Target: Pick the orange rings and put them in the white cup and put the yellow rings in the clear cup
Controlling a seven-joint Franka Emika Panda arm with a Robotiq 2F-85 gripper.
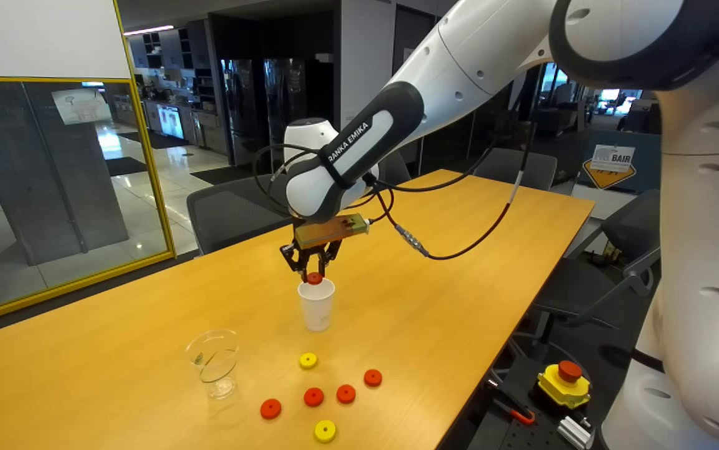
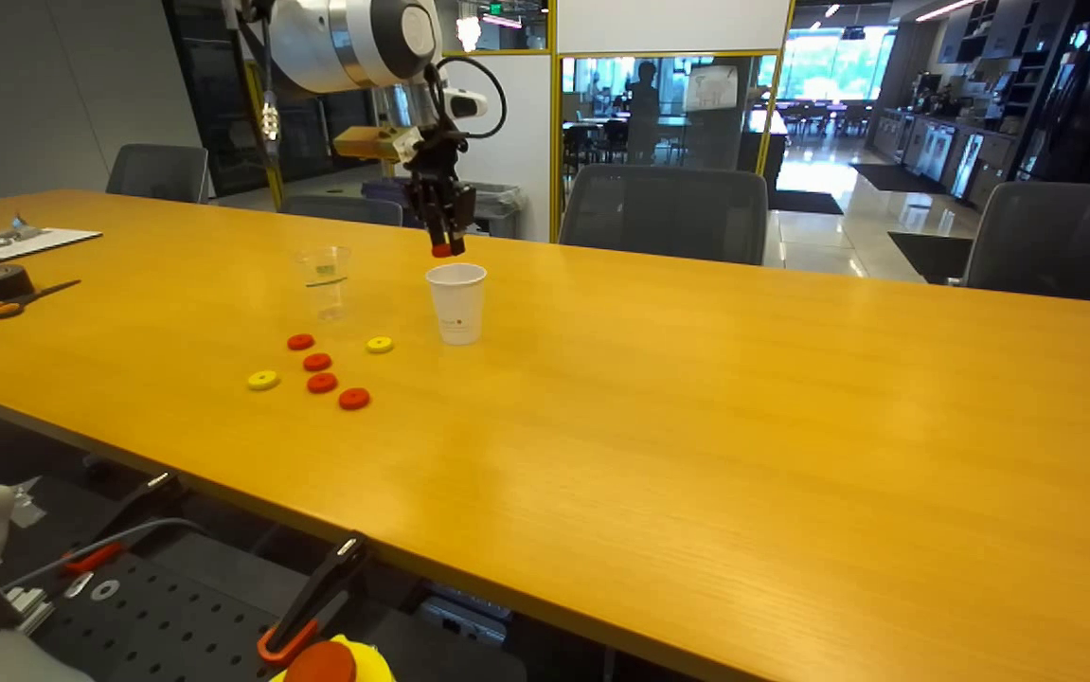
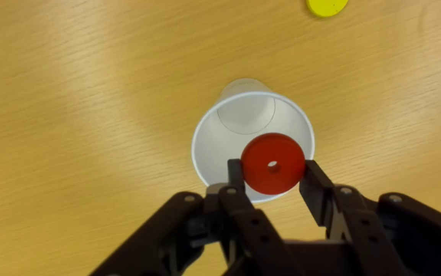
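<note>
Tabletop (image 3: 90, 96) below, the tool (image 3: 273, 168) grips an orange ring (image 3: 273, 149), partly hiding the white cup (image 3: 224, 143).

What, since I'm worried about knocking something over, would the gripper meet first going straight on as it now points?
Probably the white cup: the gripper, holding an orange ring, points down at it. Depth leaves unclear whether the ring would touch its rim or pass inside.
</note>
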